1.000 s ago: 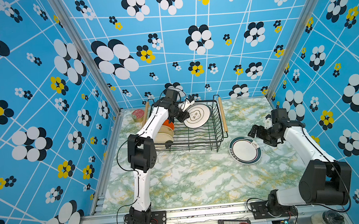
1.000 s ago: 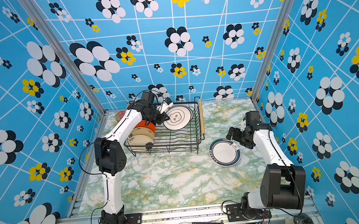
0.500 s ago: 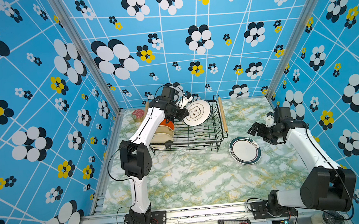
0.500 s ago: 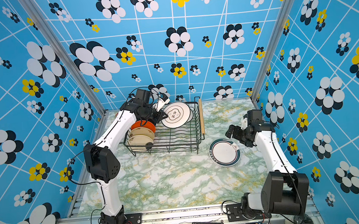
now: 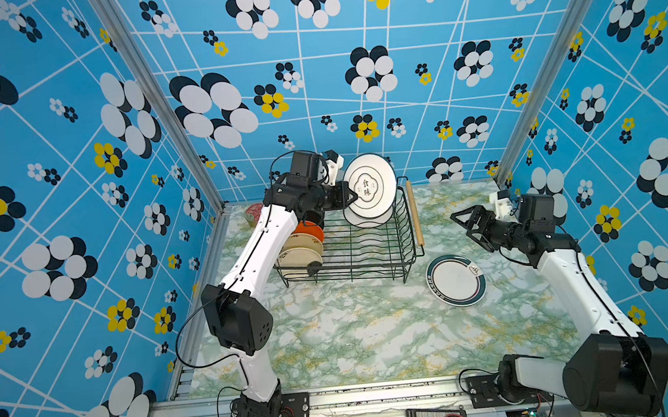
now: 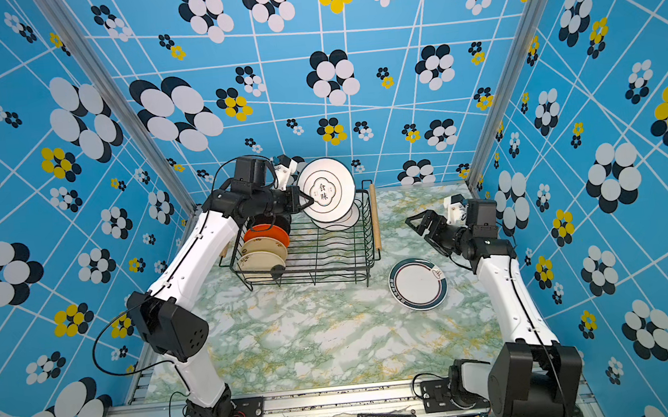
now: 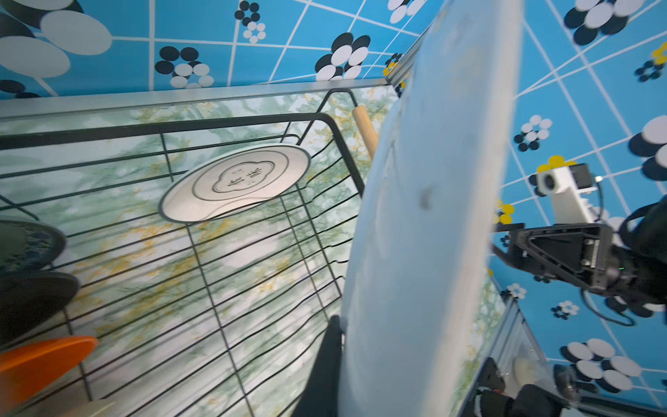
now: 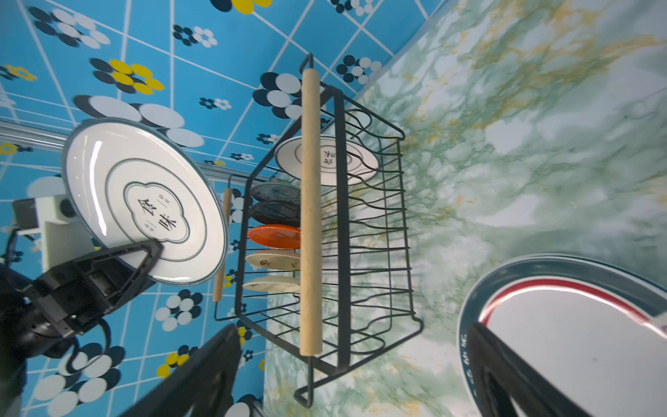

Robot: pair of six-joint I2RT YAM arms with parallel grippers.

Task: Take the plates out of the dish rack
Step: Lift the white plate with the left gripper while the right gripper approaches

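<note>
We see the left end effector clenched on the rim of a white emblem plate, with one finger lying across its face as far as the lobed emblem. The plate stands nearly upright, face turned toward the right arm. It hangs above the far end of the dish rack, clear of the wires. In the left wrist view only its pale back shows, crossing the frame from top to bottom.

The rack sits on the green marbled desk, toward the far left, and its wooden handle runs along its right side. Inside, a second emblem plate rests tilted at the far right end, just below the held one. Along the left side we count a row standing on edge in the slots: two dark plates farthest back, then an orange plate, then two cream plates nearest the front.

The right end effector hovers over the desk to the right of the rack, its fingers spread wide with nothing between them. Near it a teal-rimmed plate lies flat on the desk, just beside the rack's near right corner but apart from it. A small red-topped tin sits at the desk's far left corner, behind the left arm.
</note>
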